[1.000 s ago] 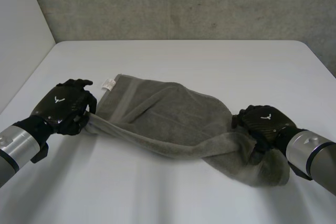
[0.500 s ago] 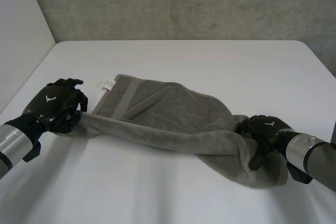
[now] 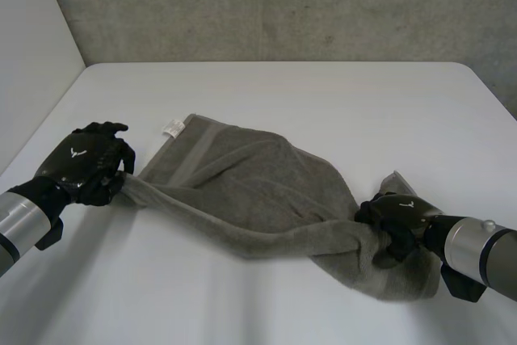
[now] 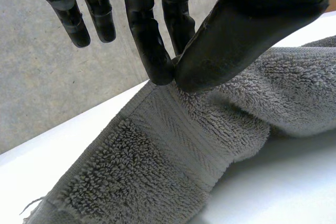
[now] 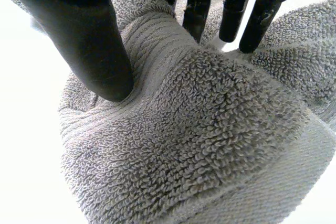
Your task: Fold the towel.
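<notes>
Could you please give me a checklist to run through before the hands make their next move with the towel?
1. Left hand grip: ok, finger and thumb pinch the towel at its woven band.
2. Right hand grip: ok, thumb and fingers curl round the towel's bunched other end.
3. Right hand holds a true corner: cannot tell, the cloth is bunched.
4. Towel flat between the hands: not ok, twisted and rumpled.
5. Far edge with white label resting on the table: ok.

Grey terry towel (image 3: 258, 191), rumpled, stretched diagonally across table.
</notes>
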### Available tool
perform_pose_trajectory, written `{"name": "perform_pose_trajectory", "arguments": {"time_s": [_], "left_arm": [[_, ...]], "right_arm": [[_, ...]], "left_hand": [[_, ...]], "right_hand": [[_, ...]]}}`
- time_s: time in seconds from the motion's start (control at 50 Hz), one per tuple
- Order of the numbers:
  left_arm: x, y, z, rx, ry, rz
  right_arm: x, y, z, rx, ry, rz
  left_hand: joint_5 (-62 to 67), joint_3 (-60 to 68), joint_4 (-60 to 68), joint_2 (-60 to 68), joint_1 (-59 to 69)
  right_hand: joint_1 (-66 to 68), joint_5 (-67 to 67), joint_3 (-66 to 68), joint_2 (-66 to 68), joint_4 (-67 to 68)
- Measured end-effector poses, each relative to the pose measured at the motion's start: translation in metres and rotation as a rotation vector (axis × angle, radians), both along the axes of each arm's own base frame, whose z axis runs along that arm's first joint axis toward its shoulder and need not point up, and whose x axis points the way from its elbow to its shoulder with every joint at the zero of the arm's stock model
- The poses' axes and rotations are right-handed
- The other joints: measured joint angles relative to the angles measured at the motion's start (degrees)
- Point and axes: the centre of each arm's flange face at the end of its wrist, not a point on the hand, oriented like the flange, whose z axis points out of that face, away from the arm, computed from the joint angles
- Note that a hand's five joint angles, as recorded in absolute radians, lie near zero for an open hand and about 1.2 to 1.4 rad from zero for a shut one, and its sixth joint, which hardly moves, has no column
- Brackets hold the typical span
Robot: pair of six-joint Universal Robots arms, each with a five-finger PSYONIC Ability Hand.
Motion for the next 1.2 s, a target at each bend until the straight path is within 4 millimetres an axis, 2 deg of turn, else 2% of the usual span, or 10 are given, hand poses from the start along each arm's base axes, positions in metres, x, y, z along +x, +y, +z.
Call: {"name": "perform_pose_trajectory", "arguments": {"time_s": [0.16,0.46,0.72,0.8,0.86,0.88,1.04,1.2], "left_arm": [[-0.001,0.000,-0.003,0.012,0.001,-0.002],[-0.001,0.001,-0.004,0.017,0.002,-0.003],[-0.001,0.001,-0.004,0.018,0.002,-0.004],[-0.001,0.001,-0.004,0.019,0.002,-0.004],[-0.001,0.001,-0.005,0.022,0.003,-0.004],[-0.001,0.001,-0.005,0.024,0.003,-0.004],[-0.001,-0.002,-0.017,0.064,0.003,-0.008],[-0.004,-0.006,-0.036,0.097,-0.051,-0.033]], "right_arm": [[-0.004,-0.001,0.010,-0.038,0.011,0.010],[-0.005,0.009,0.036,-0.126,0.009,0.018],[-0.002,0.017,0.032,-0.108,0.021,0.046],[-0.003,0.016,0.026,-0.095,0.037,0.058],[-0.004,0.013,0.021,-0.092,0.051,0.067],[-0.004,0.012,0.021,-0.094,0.053,0.068],[-0.009,0.003,0.022,-0.119,0.061,0.052],[-0.010,0.002,0.023,-0.116,0.043,0.054]], "left_hand": [[0.0,0.0,0.0,0.0,0.0],[0.0,0.0,0.0,0.0,0.0],[0.0,0.0,0.0,0.0,0.0],[0.0,0.0,0.0,0.0,0.0],[0.0,0.0,0.0,0.0,0.0],[0.0,0.0,0.0,0.0,0.0],[-0.2,0.0,0.0,-0.2,0.0],[-19.9,0.0,0.0,-19.4,-17.5]], "right_hand": [[-7.7,-7.8,0.0,-7.1,0.0],[-9.7,-10.1,0.0,-8.8,0.0],[-9.9,-10.4,0.0,-8.9,0.0],[3.2,2.6,0.0,4.0,0.0],[21.5,21.1,0.0,21.8,0.0],[22.9,22.8,0.0,22.7,0.0],[23.3,23.8,0.0,22.8,0.0],[23.3,23.8,0.0,22.8,0.0]]}}
